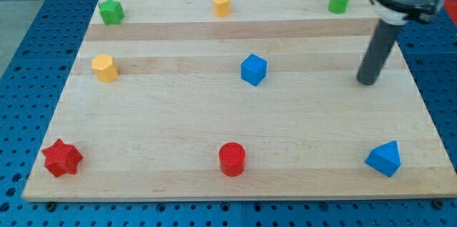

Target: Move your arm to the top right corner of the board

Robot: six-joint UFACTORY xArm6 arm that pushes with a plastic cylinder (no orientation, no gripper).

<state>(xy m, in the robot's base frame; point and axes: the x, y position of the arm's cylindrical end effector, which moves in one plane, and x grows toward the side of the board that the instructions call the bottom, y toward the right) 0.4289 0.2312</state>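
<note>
On board (178, 120) — two green, two yellow, two blue, two red blocks; below-right of green cylinder (339, 1), my tip (368, 82) touches nothing; rod only — no fingers.

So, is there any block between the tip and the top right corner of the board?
No. In the camera view, only bare wood lies between my tip and that corner; the green cylinder stands left of that line.

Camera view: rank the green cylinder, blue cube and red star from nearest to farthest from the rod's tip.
From my tip:
1. Green cylinder, toward the view's top, slightly left.
2. Blue cube, to the view's left, mid-board.
3. Red star, at the view's bottom left corner.
</note>
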